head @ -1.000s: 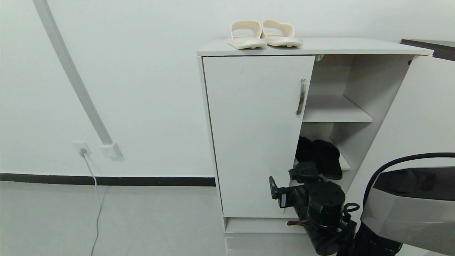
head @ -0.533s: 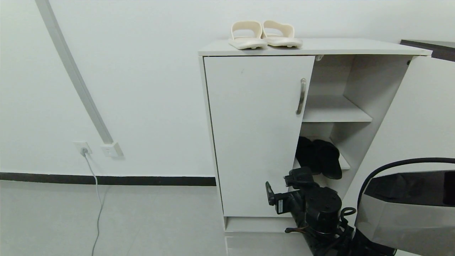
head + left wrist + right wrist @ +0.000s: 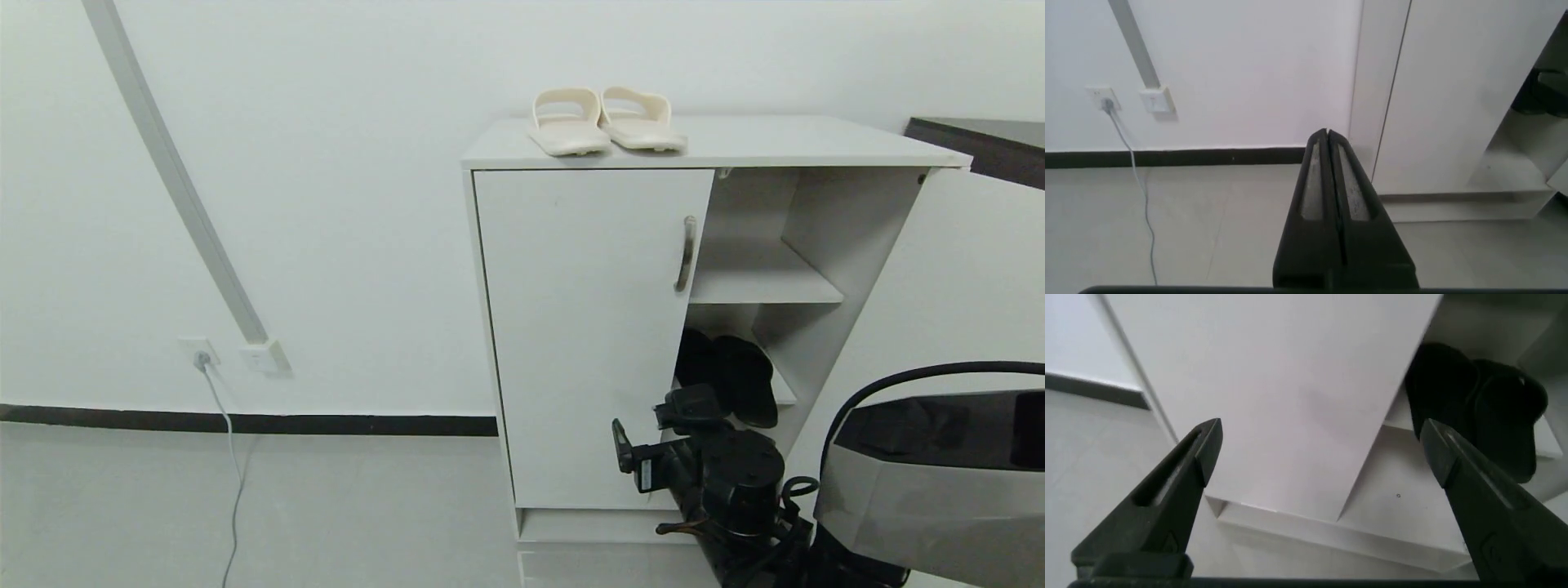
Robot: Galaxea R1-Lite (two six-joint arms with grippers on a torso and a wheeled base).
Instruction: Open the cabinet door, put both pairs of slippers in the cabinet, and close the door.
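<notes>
A white cabinet point(image 3: 816, 145) stands against the wall, its left door point(image 3: 588, 327) shut and its right door point(image 3: 963, 278) swung open. A cream pair of slippers point(image 3: 604, 122) rests on the cabinet's top near the left end. A black pair of slippers point(image 3: 735, 376) lies on the lower shelf inside, also seen as black slippers point(image 3: 1478, 400) in the right wrist view. My right gripper point(image 3: 653, 425) hangs open and holds nothing in front of the shut door's lower edge, just short of that shelf; the right gripper point(image 3: 1319, 445) faces that door. My left gripper point(image 3: 1328, 175) is shut on nothing, low over the floor left of the cabinet.
A wall socket point(image 3: 200, 353) with a grey cable point(image 3: 233, 465) trailing to the floor sits left of the cabinet, under a slanted conduit point(image 3: 163, 163). A dark tabletop point(image 3: 971, 135) shows behind the open door. The upper shelf point(image 3: 767, 282) holds nothing.
The head view has shifted, so the cabinet sits lower in the picture. The right gripper stays open near the lower shelf. Both pairs of slippers lie where they were.
</notes>
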